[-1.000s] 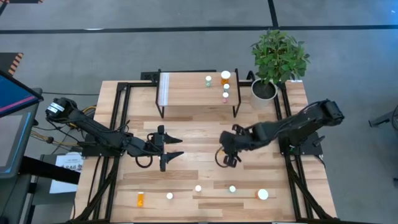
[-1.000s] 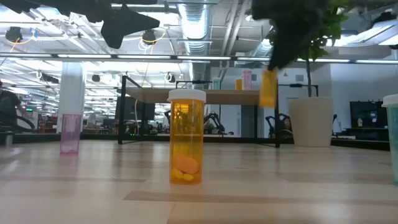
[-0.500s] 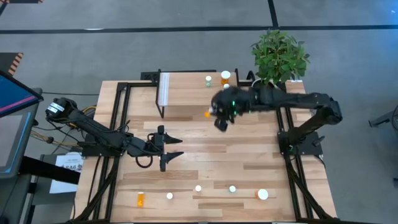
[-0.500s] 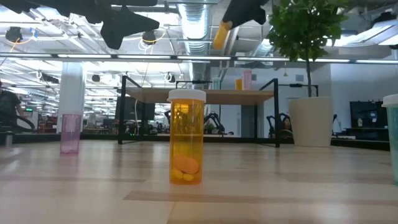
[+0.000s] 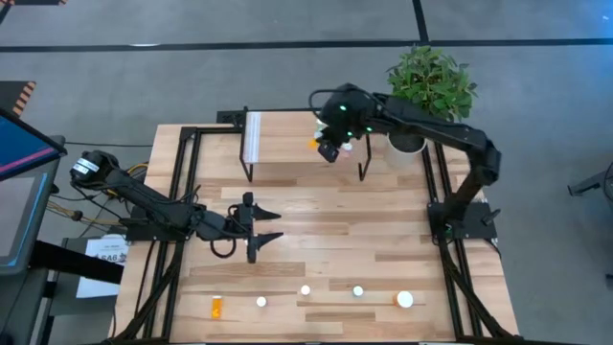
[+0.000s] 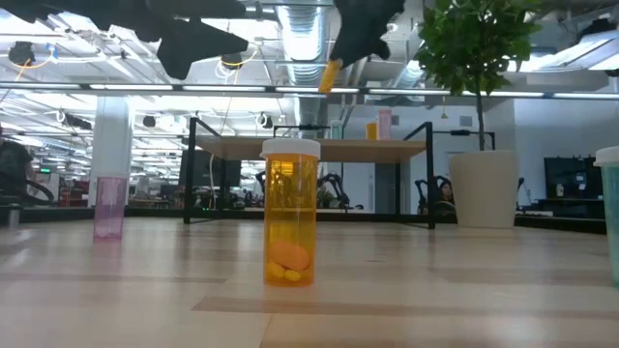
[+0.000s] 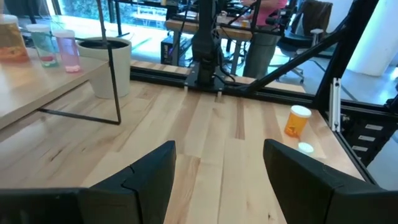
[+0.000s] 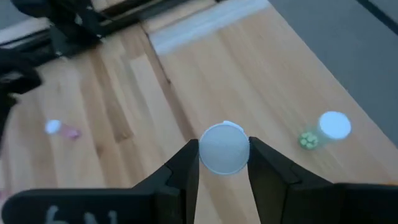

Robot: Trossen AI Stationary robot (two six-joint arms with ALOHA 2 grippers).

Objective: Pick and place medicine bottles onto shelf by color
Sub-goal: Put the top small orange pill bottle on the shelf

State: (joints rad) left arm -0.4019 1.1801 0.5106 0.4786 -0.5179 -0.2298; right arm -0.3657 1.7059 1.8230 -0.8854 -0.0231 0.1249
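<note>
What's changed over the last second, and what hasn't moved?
The right gripper, shut on a small orange bottle, swung from mid-table up and over the shelf. It was already holding the bottle and hasn't let go. The left gripper stayed open over the table's middle, and the front-row bottles stayed put.

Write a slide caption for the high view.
Right hand carries an orange bottle over the shelf; left hand waits open mid-table.

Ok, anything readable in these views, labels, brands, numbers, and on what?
Nothing legible.
White paper sheet by the table's left edge: dark print, too small to read.
Clear orange pill bottle with white cap in the low view: no label showing.
Light-wood shelf on black legs: no markings.
</note>
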